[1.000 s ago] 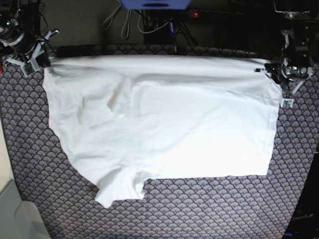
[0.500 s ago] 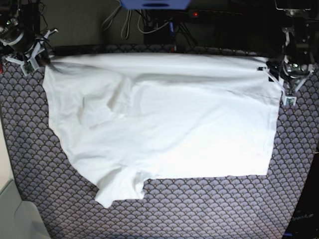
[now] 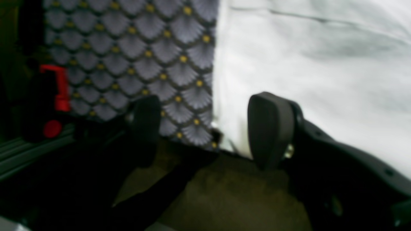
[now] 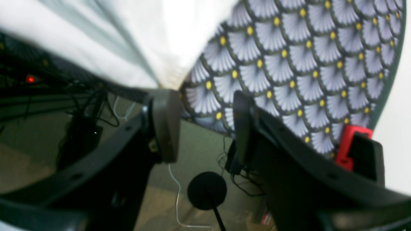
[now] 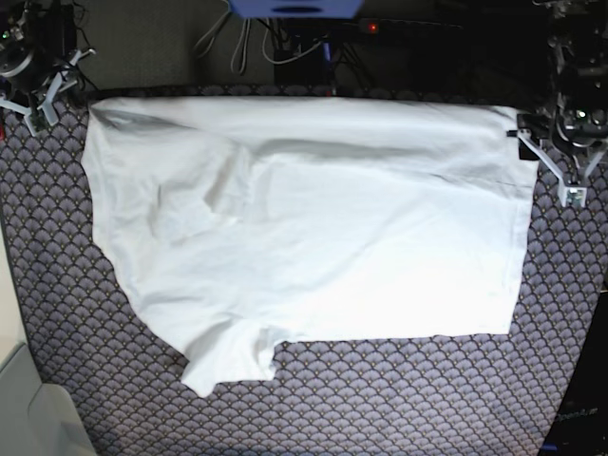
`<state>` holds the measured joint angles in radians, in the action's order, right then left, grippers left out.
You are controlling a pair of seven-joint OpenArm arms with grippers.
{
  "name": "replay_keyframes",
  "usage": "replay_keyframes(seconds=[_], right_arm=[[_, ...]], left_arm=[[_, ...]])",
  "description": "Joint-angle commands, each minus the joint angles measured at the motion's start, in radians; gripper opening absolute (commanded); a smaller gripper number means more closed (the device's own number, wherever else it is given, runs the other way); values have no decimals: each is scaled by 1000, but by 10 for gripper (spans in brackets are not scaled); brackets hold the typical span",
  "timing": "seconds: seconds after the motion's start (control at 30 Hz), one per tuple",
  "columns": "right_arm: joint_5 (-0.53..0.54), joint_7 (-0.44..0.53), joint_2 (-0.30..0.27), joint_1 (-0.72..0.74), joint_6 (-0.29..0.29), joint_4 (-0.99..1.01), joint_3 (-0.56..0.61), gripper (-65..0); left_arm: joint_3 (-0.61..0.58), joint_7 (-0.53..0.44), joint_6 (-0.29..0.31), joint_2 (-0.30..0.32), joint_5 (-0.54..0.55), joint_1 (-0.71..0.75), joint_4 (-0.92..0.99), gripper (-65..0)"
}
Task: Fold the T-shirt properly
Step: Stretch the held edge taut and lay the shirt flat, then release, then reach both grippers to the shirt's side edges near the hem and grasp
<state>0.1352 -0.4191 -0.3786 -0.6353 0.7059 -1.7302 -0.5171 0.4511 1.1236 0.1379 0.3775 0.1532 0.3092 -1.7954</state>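
The wrinkled white cotton T-shirt [image 5: 304, 237] was laid lengthwise between both grippers — left gripper [image 5: 562, 157] beside one far corner, right gripper [image 5: 33, 81] beside the other — jaws parted, empty.

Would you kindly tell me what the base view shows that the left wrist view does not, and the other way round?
Only the base view shows the whole T-shirt spread over the patterned mat, its sleeve poking out at the near edge, plus both pincers at the far corners, the right pincer included.

Only the left wrist view shows the left pincer close up, its pads apart with nothing between them, and a red clamp at the table edge.

Both show the white fabric's edge lying on the scale-patterned mat beside the left pincer.
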Motion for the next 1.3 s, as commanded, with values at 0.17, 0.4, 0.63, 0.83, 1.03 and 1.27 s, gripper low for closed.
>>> replay_keyframes(seconds=[0.17,0.4,0.63,0.83,1.03,1.27], right_arm=[[10,19,-27,7,-8,-43,-70,-369],[5,13,-43,276,-8,-80,-19,-369],[-67,-215,-44,724,-8,103,157,-369],[-191,-195,16,964,-8,396,286,-369],[-277,-85,66,1101,-8,666,332,-363],[-274,73,62,1216,-133,973,331,-291]], left_arm=[[76,-17,-4,13,-4,-48,-47,-210],[71,-17,-5,7,-10,-262,-37,-210],[70,-20,-7,-71,-11,-536,138,-210],[13,-242,-8,-85,-11,-634,368,-210],[-151,-528,-14,-51,-13,-652,590,-210],[-166,-745,-14,-48,-13,-749,889,-210]])
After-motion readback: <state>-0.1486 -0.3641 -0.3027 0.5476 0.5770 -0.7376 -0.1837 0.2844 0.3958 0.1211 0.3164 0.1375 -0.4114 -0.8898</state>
